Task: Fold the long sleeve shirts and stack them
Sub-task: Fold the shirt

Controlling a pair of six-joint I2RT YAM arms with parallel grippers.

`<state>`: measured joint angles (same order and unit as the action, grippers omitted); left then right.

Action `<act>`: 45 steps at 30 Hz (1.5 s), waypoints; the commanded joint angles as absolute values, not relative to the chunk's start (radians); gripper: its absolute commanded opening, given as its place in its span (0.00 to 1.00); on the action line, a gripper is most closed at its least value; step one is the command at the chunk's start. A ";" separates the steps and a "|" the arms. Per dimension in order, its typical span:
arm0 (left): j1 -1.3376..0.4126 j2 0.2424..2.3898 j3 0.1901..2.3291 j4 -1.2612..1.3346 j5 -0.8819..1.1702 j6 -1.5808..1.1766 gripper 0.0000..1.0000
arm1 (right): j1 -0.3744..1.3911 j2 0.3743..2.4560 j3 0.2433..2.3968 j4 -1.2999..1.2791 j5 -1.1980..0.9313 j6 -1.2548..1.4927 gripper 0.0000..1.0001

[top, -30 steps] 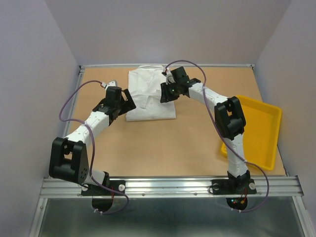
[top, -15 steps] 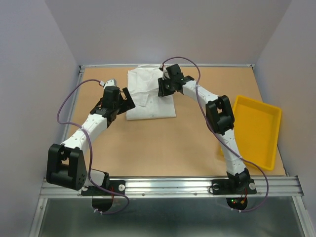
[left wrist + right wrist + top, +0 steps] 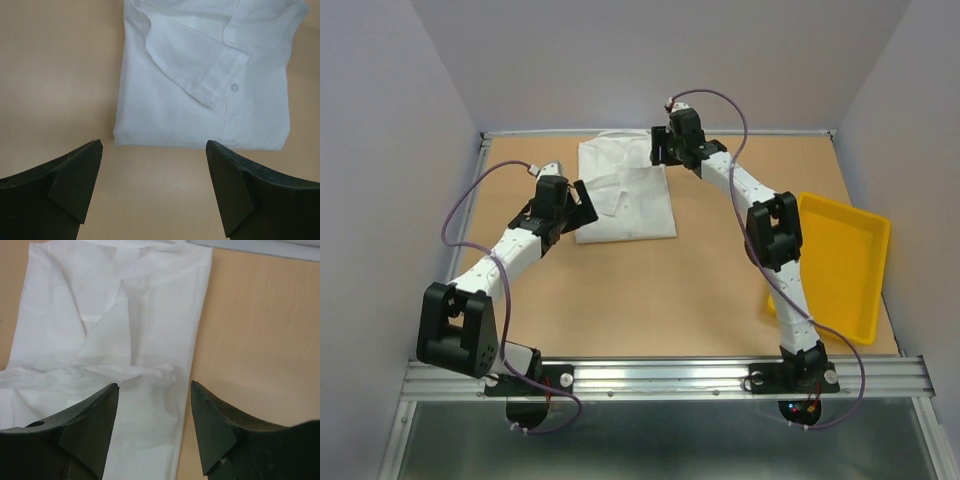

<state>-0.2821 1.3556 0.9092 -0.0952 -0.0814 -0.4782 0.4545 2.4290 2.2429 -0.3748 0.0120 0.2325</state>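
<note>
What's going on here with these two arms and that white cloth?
Two robot arms are working on a white shirt, which lies folded into a rough rectangle at the far side of the table. Neither arm holds it at this moment. The left gripper is open by the shirt's near left corner, and the right gripper is open above its far right edge with nothing between its fingers. A yellow tray sits at the table's right side, apart from the shirt.

Robotics lab test cell
Plain grey walls (image 3: 660, 60) enclosing tan table (image 3: 650, 290); aluminium mounting rail (image 3: 660, 375) at near edge; purple cable (image 3: 446, 230) looping over left arm (image 3: 515, 245)
</note>
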 commanded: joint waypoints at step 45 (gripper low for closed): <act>-0.426 2.070 1.866 -0.129 -0.476 -0.253 0.82 | 0.457 1.489 1.091 -0.195 -0.092 0.321 0.76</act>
<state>-0.4244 2.1796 1.8545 -0.1848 -0.4168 -0.2848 0.4530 1.5364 1.1110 -0.2348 -0.1085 0.3176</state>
